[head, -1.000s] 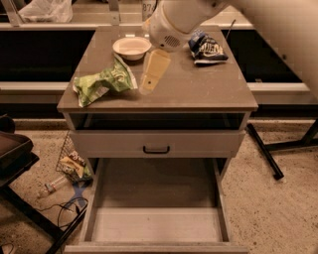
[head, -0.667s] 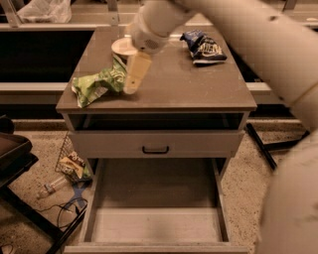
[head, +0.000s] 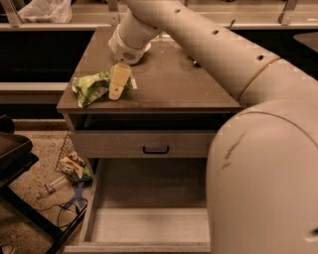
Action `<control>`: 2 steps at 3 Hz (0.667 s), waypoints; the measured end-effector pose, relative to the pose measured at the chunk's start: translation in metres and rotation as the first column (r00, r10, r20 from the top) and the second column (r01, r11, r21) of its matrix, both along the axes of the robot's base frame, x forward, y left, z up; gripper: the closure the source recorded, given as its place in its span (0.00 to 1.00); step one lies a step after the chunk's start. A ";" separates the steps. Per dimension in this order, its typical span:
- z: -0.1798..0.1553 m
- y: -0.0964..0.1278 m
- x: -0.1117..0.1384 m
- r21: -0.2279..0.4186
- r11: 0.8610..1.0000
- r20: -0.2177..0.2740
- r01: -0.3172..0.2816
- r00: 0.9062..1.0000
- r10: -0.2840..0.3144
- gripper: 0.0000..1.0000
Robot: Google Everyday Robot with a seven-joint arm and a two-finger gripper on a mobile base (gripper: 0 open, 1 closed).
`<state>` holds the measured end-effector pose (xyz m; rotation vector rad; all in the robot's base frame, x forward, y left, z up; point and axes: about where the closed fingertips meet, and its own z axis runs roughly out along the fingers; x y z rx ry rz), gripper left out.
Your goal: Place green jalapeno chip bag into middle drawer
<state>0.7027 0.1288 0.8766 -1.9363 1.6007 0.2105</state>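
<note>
The green jalapeno chip bag (head: 91, 88) lies crumpled on the left front part of the brown cabinet top (head: 169, 87). My gripper (head: 119, 81) hangs from the cream arm and sits at the bag's right end, touching or just above it. The middle drawer (head: 149, 224) is pulled out below, a light-grey shallow tray with nothing on the floor that shows. My arm's large cream body (head: 258, 163) hides the drawer's right part and the cabinet's right side.
A shut grey drawer front with a small black handle (head: 155, 149) sits above the open tray. Litter and cables (head: 69, 171) lie on the floor at the left, beside a dark stand (head: 15, 158). A white plastic bag (head: 44, 10) lies on the back shelf.
My gripper has moved left and forward across the cabinet top to the green bag. My arm now fills the right of the view and covers the white bowl and the dark blue bag.
</note>
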 end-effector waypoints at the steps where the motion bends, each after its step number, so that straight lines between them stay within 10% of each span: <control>1: -0.032 0.023 0.015 -0.012 1.000 -0.024 -0.016 1.000 0.016 0.02; 2: -0.047 0.034 0.019 -0.013 1.000 -0.039 -0.028 0.999 0.027 0.25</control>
